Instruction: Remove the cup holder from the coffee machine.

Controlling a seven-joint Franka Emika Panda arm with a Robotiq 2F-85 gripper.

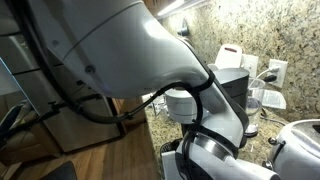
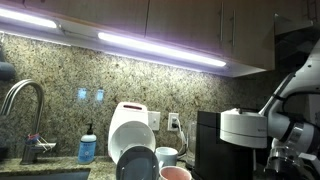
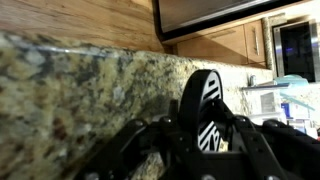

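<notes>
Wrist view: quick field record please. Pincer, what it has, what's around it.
pincer: shut on the cup holder
cup holder: black grated disc, standing on edge in the grip
backdrop: speckled granite surface
coffee machine: shows in an exterior view, not in the wrist view
unclear: whether the cup holder is fully clear of the coffee machine
</notes>
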